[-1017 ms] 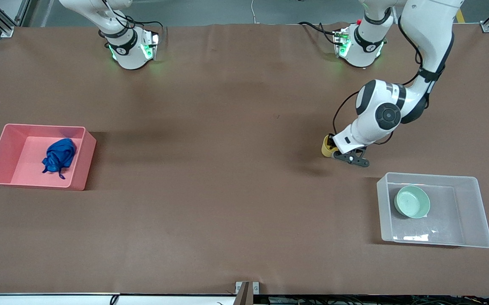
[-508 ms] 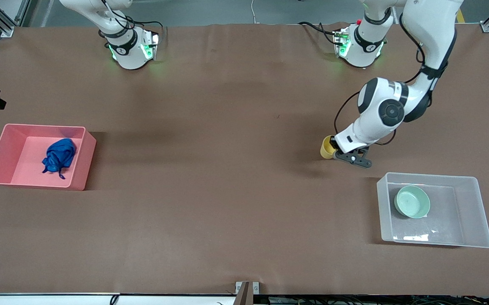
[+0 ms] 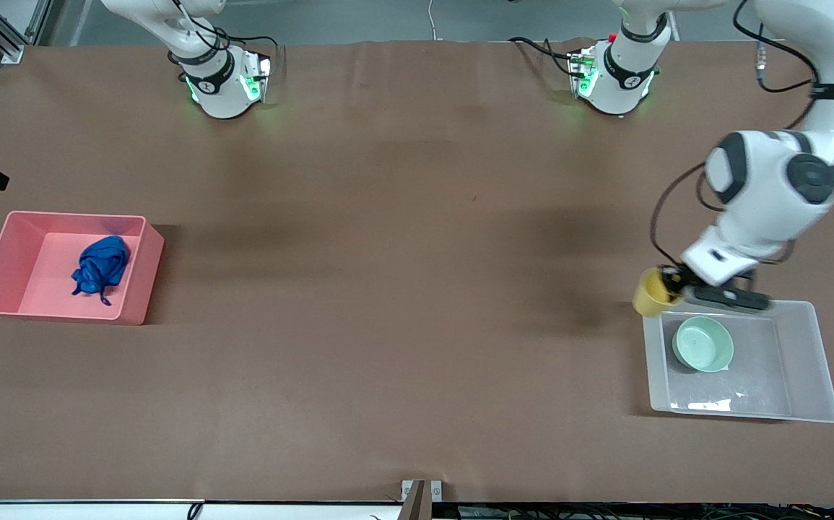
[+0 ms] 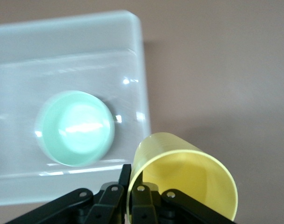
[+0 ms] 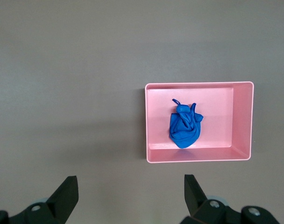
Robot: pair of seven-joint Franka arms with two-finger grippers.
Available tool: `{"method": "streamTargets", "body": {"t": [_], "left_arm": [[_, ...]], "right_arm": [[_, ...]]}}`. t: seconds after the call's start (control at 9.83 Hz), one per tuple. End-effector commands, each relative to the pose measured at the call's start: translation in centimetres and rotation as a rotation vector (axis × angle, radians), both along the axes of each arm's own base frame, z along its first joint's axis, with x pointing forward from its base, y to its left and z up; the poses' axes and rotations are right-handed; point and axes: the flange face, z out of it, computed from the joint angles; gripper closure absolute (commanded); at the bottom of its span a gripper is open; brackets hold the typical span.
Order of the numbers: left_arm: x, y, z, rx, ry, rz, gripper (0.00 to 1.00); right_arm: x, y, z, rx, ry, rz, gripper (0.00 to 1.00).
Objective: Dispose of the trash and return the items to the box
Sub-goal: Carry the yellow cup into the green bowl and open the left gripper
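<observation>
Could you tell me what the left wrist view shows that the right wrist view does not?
Only the left wrist view shows the left gripper shut on the yellow cup, above the corner of the clear box that holds the mint-green bowl. Only the right wrist view shows the blue cloth lying in the pink bin, with the right gripper open above the table. Both share the brown table.

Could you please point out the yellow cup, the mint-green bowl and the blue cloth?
yellow cup [image 3: 649,300]: front view, outer wall.
mint-green bowl [image 3: 703,344]: front view, inside middle.
blue cloth [image 3: 102,265]: front view, bunched middle.
</observation>
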Motion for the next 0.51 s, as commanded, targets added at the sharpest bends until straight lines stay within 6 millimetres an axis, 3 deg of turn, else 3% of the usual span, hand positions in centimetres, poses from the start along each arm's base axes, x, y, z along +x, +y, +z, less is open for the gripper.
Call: {"method": "streamTargets", "body": {"t": [0.0, 0.2, 0.41], "left_arm": [[4.4, 2.3, -3.3, 0.019, 0.035, 0.024, 0.99], [6.4, 6.6, -6.3, 0.037, 0.05, 0.066, 0.99], [6.2, 7.7, -9.7, -0.008, 0.094, 0.091, 0.97]], "right_arm": [[-0.2, -0.1, 0.4, 0.005, -0.006, -0.001, 0.0], [-0.2, -0.2, 0.3, 0.005, -0.005, -0.002, 0.0], [-0.2, -0.6, 0.4, 0.006, -0.006, -0.01, 0.0]]}}
